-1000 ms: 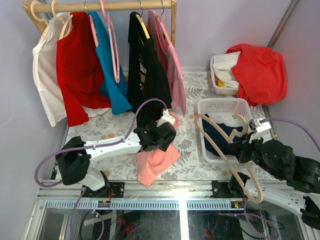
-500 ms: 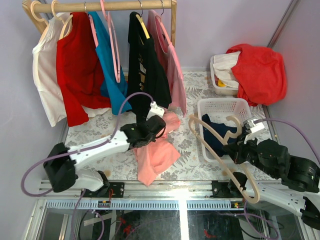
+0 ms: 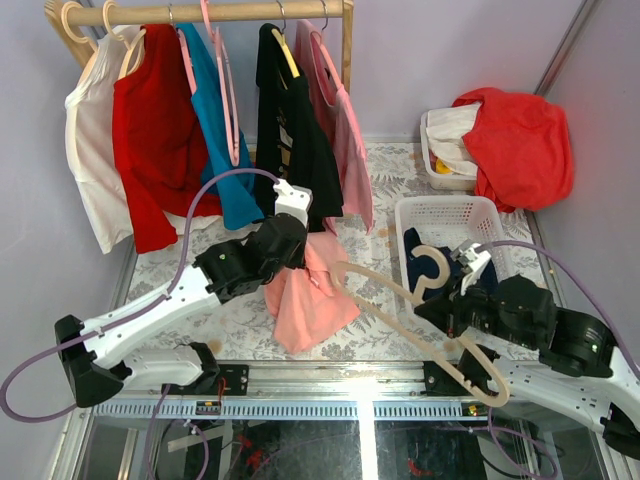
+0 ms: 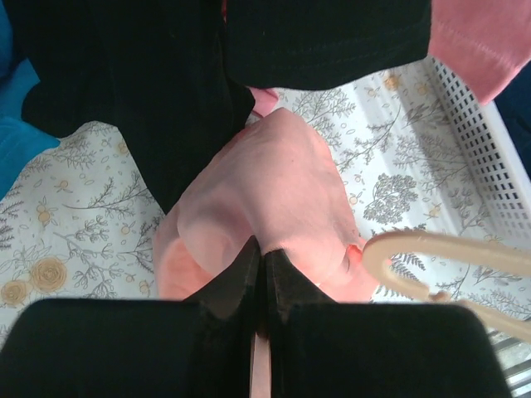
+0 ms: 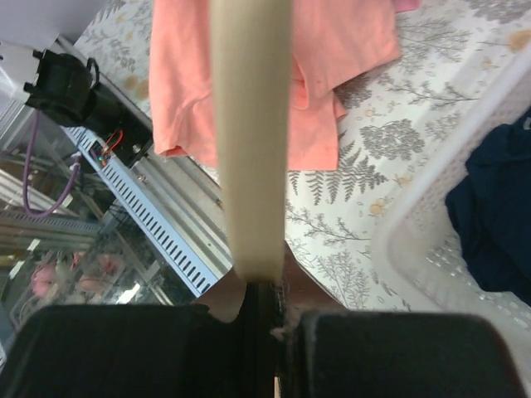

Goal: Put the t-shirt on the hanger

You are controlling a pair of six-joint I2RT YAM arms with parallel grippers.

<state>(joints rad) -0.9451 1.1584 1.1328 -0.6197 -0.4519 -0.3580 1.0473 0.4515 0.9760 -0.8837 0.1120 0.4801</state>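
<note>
The left hand (image 4: 264,264) is pinched shut on a bunched fold of the t-shirt (image 3: 310,300), holding it up just in front of the black top (image 3: 295,150) on the rack (image 3: 200,12). The cloth hangs long-ways toward the near rail (image 3: 350,375), and its lower edge lies on the tabletop (image 3: 390,180) close to that rail. The right hand (image 5: 261,305) is clamped on the hanger (image 5: 249,124) near its middle. The hanger's length runs slantwise from beside the t-shirt down past the near edge, with its hook turned toward the basket (image 3: 445,205). One hanger tip sits in the narrow gap between t-shirt and basket. There is open flowered tabletop beyond the basket and under the hung clothes.
</note>
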